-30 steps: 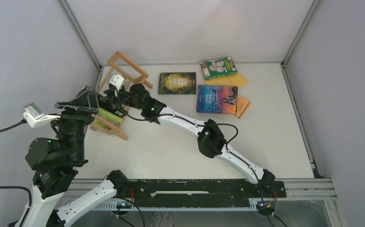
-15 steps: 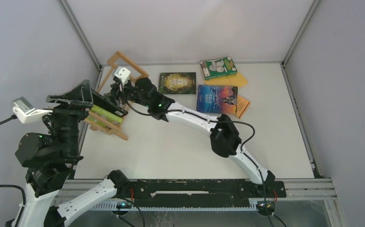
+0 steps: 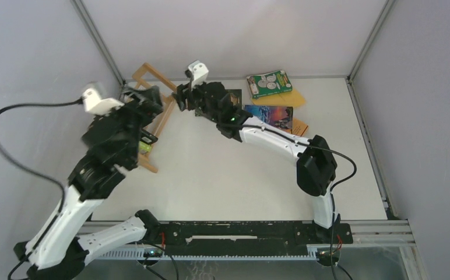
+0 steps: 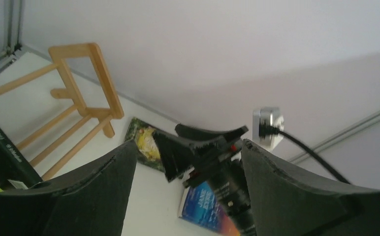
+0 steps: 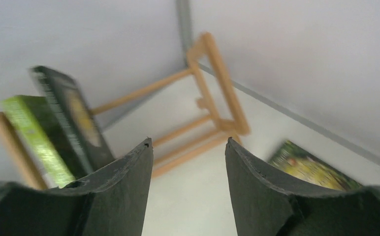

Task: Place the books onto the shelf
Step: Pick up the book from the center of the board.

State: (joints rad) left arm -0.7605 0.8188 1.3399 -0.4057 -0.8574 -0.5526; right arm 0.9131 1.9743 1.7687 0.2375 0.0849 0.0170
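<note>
Left hand [image 4: 187,160] and right hand [image 5: 188,157] both released, empty. Blue paperback [image 3: 272,119] looks thin, light, floppy, so I'd pinch its spine edge.

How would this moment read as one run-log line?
shelf: lime-green book, black book in it | left gripper: open, empty | right gripper: open, empty | blue book, green book: flat on table

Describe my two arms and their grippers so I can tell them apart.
The left arm and right arm both have white shells with bulky black joints. The left gripper and right gripper have broad black wedge fingers. A small white camera box sits on each wrist; a black cable loops from the left one.
</note>
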